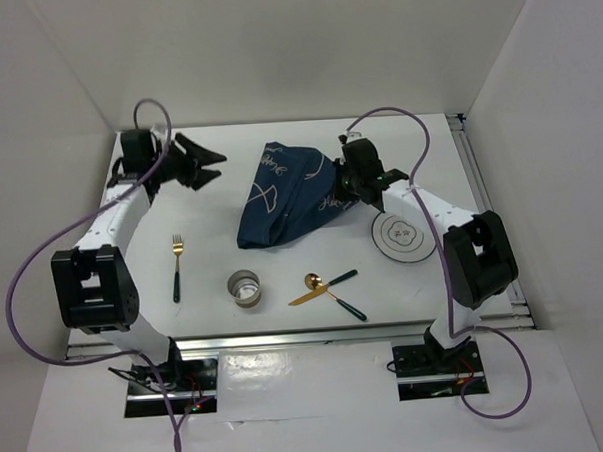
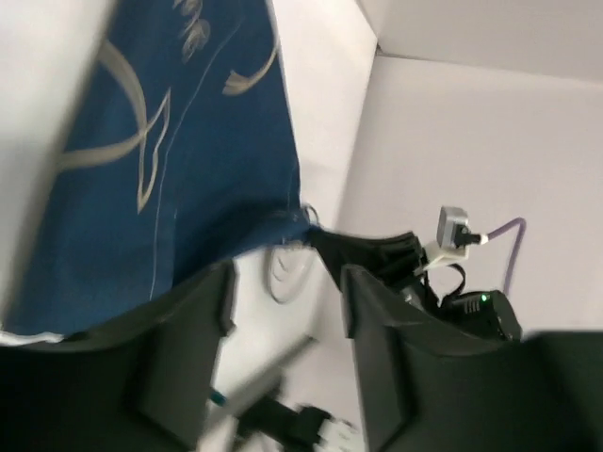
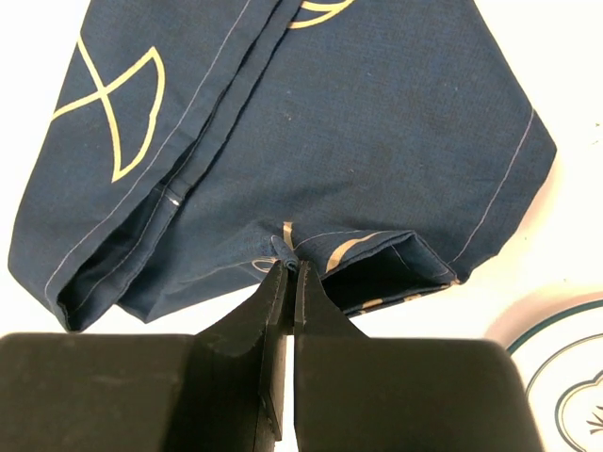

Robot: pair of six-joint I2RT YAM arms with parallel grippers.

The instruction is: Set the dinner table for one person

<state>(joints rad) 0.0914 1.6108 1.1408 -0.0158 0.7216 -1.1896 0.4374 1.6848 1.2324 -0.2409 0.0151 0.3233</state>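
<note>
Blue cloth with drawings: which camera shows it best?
The top external view: the blue cloth shows nearly whole, bunched up. The right wrist view shows a large part of the cloth, where the right tool pinches its hem and well beyond. The left wrist view shows a blurred stretch beyond the open left tool.

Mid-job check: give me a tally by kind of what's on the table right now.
Fork: 1
Knife: 1
Spoon: 1
Plate: 1
Metal cup: 1
Placemat: 1
Total on the dinner table: 6
</note>
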